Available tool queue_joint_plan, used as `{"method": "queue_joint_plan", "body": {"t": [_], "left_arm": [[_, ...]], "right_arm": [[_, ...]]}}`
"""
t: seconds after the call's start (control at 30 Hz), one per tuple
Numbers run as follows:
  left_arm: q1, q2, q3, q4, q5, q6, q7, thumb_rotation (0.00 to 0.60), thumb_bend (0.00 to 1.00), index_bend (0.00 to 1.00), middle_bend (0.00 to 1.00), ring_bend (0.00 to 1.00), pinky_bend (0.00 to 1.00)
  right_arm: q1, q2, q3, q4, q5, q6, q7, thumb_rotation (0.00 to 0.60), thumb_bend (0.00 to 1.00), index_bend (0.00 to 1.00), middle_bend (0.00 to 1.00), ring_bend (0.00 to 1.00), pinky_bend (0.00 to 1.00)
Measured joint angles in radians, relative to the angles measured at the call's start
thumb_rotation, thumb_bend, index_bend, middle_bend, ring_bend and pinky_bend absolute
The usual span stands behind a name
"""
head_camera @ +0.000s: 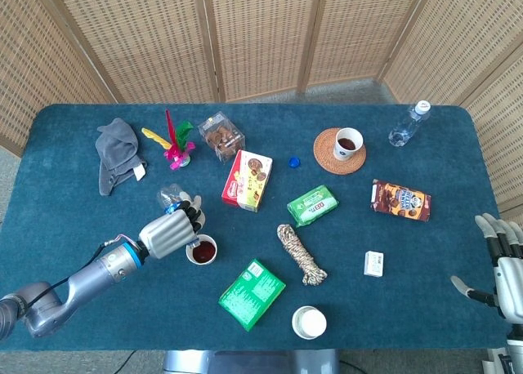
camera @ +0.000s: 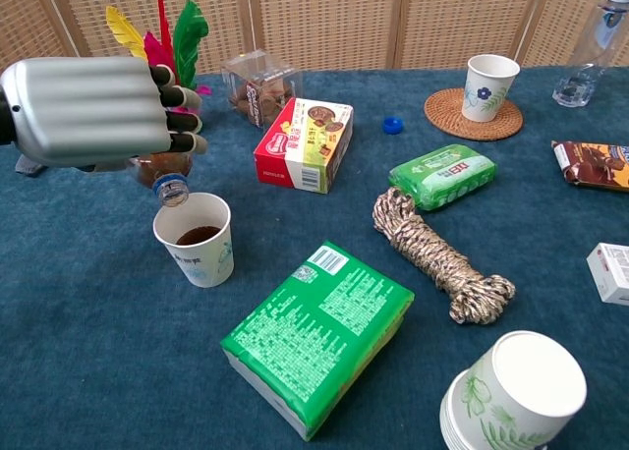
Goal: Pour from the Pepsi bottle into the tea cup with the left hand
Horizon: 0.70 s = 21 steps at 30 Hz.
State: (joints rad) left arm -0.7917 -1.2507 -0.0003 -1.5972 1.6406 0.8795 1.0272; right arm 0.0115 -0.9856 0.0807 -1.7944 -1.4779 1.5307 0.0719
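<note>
My left hand (camera: 88, 106) grips the Pepsi bottle (camera: 167, 178), which is tilted with its open mouth pointing down just above the left rim of the tea cup (camera: 197, 239). The white paper cup holds dark liquid. In the head view the left hand (head_camera: 169, 231) sits just left of the tea cup (head_camera: 202, 249), and the bottle's base (head_camera: 170, 197) sticks out beyond the fingers. Most of the bottle is hidden by the hand. My right hand (head_camera: 502, 264) hangs open at the table's right edge, holding nothing.
A green packet (camera: 314, 332) lies just right of the cup, a biscuit box (camera: 305, 143) behind it, and a rope coil (camera: 437, 253) further right. A blue cap (camera: 393, 126), a cup on a coaster (camera: 488, 86), stacked cups (camera: 511, 391) and feathers (camera: 182, 32) are also on the table.
</note>
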Motion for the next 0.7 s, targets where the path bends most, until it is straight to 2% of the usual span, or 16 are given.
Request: {"method": "queue_joint_plan", "body": {"t": [0.4,0.7], "left_arm": [[-0.005,0.013,-0.008,-0.026,-0.005,-0.010,0.058,0.600,0.49,0.37,0.35,0.21,0.39],[0.011,0.000,-0.005,-0.010,-0.025,0.003,0.006,0.600,0.49,0.36,0.34,0.21,0.39]], "right_arm": [[0.000,0.000,-0.001,0.000,-0.002,0.000,-0.001,0.600,0.08,0.00,0.00,0.00,0.00],[0.002,-0.002,-0.001,0.001,0.001,-0.005,-0.004,0.600,0.08,0.00,0.00,0.00,0.00]]}}
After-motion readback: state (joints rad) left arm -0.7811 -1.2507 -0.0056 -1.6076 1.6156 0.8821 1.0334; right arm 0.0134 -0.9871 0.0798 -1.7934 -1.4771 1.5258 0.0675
